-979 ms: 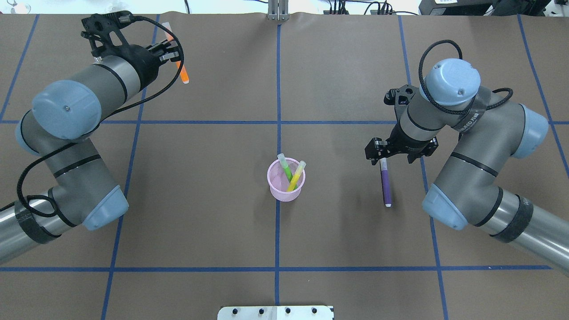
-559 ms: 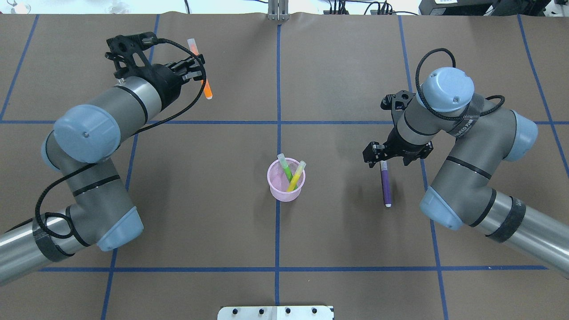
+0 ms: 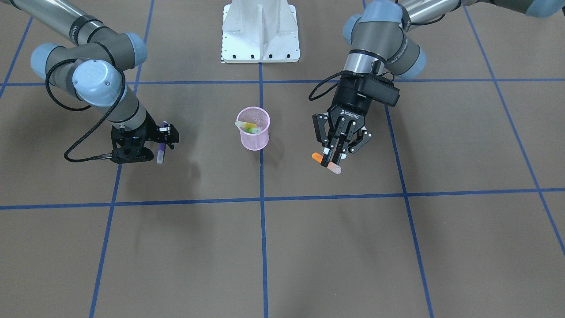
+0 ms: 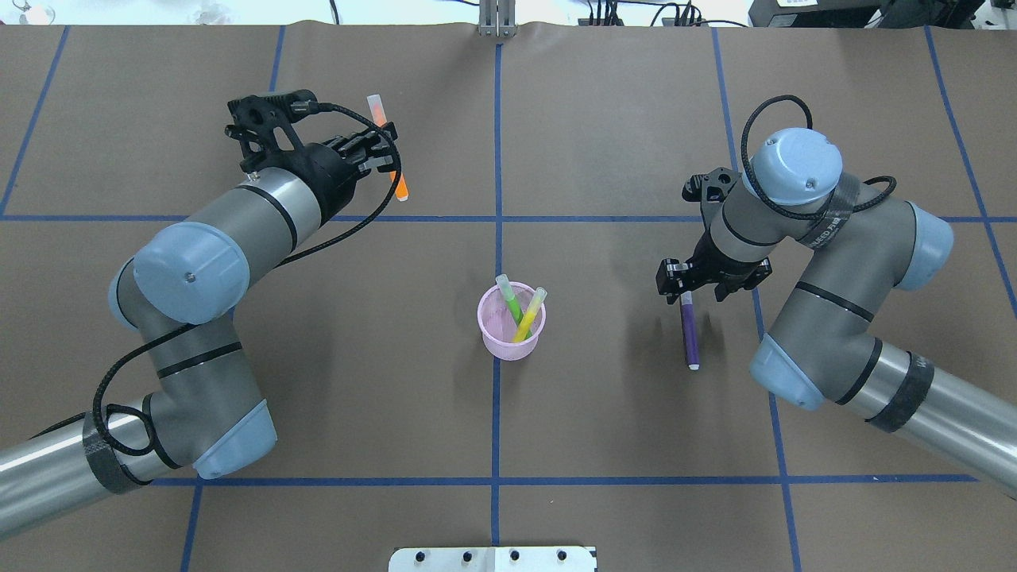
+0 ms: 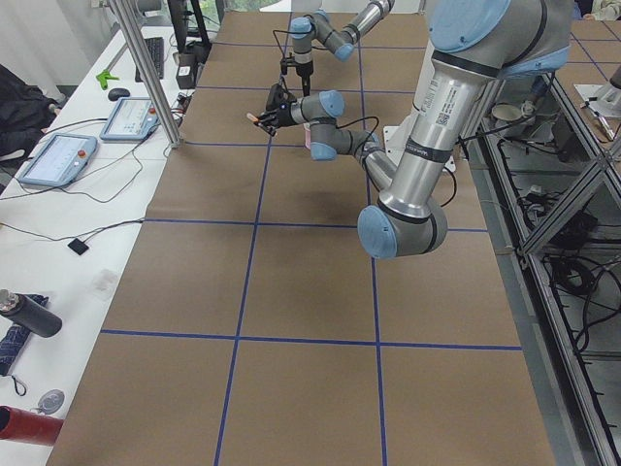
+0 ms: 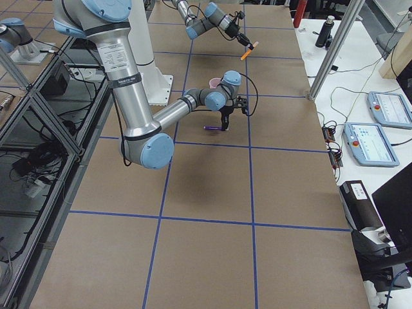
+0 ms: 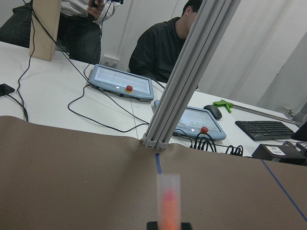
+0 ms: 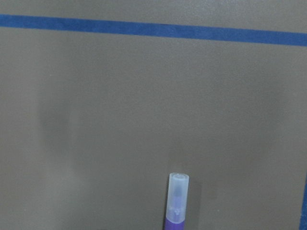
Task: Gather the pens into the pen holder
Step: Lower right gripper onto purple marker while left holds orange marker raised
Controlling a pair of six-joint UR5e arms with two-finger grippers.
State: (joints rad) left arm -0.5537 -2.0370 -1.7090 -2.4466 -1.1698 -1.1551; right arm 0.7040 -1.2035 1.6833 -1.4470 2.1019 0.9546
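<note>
My left gripper [image 4: 387, 155] is shut on the orange pen [image 4: 396, 181] and holds it above the table, far left of the pink pen holder [image 4: 508, 343]. The front view shows the left gripper [image 3: 334, 155] tilted toward the camera, with the orange pen [image 3: 317, 156] slanted across its tips. The holder [image 3: 254, 138] contains the green pen [image 4: 512, 302] and a yellow pen [image 4: 529, 316]. The purple pen [image 4: 690, 334] lies on the table right of the holder. My right gripper [image 4: 686, 292] is open and low over its cap end [image 8: 178, 184], jaws either side.
The white robot base plate [image 4: 493, 558] sits at the near table edge. An aluminium post [image 4: 496, 24] stands at the far edge, with desks, cables and control pendants [image 7: 122, 88] beyond it. Blue tape lines grid the brown table.
My left arm has carried the orange pen to the right and nearer, toward the table's middle. My right gripper has sunk slightly over the purple pen, which has not moved.
</note>
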